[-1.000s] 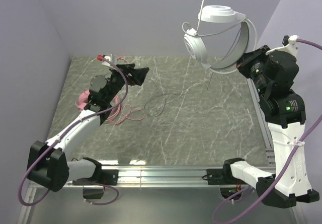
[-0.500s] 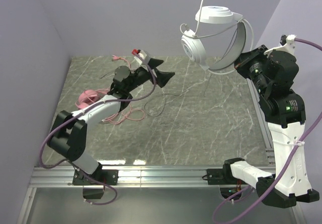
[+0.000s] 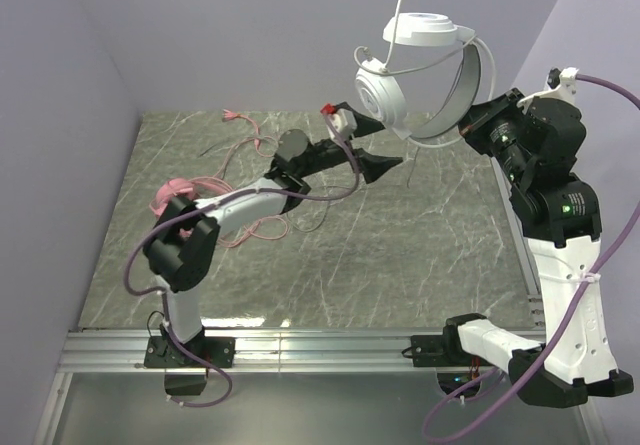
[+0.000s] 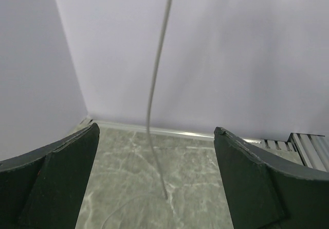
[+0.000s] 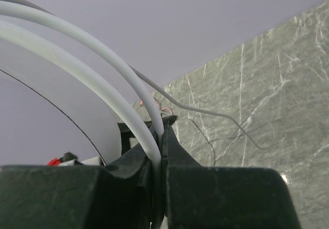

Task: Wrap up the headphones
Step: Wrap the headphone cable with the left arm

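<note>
White-grey headphones [image 3: 425,75] hang high over the marbled worktop [image 3: 420,255], up near the back wall, with the headband [image 5: 61,74] pinched tight between the right jaws. The thin cord [image 4: 152,85] dangles straight down from them. The left jaws are spread wide, and the wrist view frames that cord between them, untouched. Over on the left, the pink headphones [image 3: 165,197] lie on the worktop, partly behind the left arm [image 3: 240,205], with the pink cord [image 3: 255,227] looped beside them.
</note>
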`<state>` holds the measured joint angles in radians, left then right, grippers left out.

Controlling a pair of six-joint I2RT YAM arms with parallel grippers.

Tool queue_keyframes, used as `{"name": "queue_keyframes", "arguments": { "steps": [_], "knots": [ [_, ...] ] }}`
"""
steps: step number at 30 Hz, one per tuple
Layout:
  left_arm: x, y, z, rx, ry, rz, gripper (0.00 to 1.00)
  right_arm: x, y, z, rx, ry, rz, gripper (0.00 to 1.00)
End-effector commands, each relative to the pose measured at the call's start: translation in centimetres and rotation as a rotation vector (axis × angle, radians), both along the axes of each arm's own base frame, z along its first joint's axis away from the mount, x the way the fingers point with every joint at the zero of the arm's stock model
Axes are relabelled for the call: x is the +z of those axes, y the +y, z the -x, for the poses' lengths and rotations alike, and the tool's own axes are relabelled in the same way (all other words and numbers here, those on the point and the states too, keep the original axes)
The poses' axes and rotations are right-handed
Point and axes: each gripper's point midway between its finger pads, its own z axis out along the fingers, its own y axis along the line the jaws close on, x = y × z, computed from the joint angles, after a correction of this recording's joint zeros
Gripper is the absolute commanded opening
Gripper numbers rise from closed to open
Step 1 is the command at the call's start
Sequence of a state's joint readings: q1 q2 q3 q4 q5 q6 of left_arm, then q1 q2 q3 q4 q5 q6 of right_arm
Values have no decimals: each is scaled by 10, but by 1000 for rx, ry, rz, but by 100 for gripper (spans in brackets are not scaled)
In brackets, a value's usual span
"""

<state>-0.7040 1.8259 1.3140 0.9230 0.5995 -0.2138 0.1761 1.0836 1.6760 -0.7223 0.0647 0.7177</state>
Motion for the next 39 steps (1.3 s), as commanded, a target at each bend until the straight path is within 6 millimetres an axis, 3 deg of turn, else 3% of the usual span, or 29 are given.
{"name": "queue_keyframes", "arguments": {
  "steps": [1,2,4,5,7,8,9,11,13,14,16,17,18,20,24,25,26,27,28,29,30,31,32,33,35,36,38,39],
  "knots": [
    [19,-27,7,-54,-94,47,99,37,6,2,21,-126,-71,0],
    [30,-33,7,-65,-110,63,99,36,6,2,24,-124,-73,0],
    [21,-45,0,-78,-92,53,99,35,8,3,31,-119,-76,0],
    [31,-49,1,-91,-108,69,99,34,9,3,32,-117,-81,0],
    [22,-60,-3,-103,-92,57,99,28,12,2,38,-103,-92,0],
    [31,-64,-4,-100,-106,72,99,27,13,2,41,-101,-96,0],
    [22,-71,-7,-101,-95,63,99,24,14,1,39,-96,-98,0],
    [31,-79,-8,-107,-105,74,99,21,18,0,49,-92,-107,0],
    [21,-90,-13,-117,-87,60,97,19,22,-1,59,-87,-113,0],
    [33,-93,-10,-125,-105,80,97,18,23,-1,60,-84,-115,0],
    [27,-103,-13,-124,-93,82,95,17,27,-2,70,-81,-114,0],
    [37,-107,-9,-135,-103,100,94,16,27,-3,70,-77,-114,0],
    [29,-114,-10,-141,-91,94,94,16,27,-3,69,-76,-112,0],
    [34,-122,-4,-150,-94,110,88,13,28,-5,70,-68,-106,0],
    [27,-132,-1,-132,-66,121,58,14,25,-4,58,-69,-90,0],
    [24,-136,3,-129,-62,116,43,13,25,-3,57,-68,-84,0],
    [19,-139,4,-125,-55,103,36,12,23,-3,52,-66,-78,0],
    [23,-138,6,-115,-59,104,26,13,21,-3,41,-67,-74,0],
    [15,-138,4,-79,-35,94,22,11,19,-2,34,-63,-57,0],
    [30,-129,7,-54,-41,127,18,10,17,-1,26,-60,-47,0],
    [13,-125,3,-30,8,115,15,8,13,0,9,-53,-27,0],
    [13,-120,4,-13,21,123,14,7,10,0,-1,-51,-16,0],
    [27,-109,8,7,16,149,12,5,9,1,-4,-48,-7,0],
    [8,-105,6,30,56,120,8,5,7,4,-4,-49,7,0],
    [11,-92,5,79,82,130,2,3,7,8,0,-45,18,0],
    [-7,-87,6,94,114,108,1,1,7,9,4,-41,25,0],
    [-5,-73,3,152,146,123,0,-3,7,13,16,-35,42,0],
    [-20,-68,2,173,187,108,0,-5,7,15,21,-29,49,0]
  ]
}}
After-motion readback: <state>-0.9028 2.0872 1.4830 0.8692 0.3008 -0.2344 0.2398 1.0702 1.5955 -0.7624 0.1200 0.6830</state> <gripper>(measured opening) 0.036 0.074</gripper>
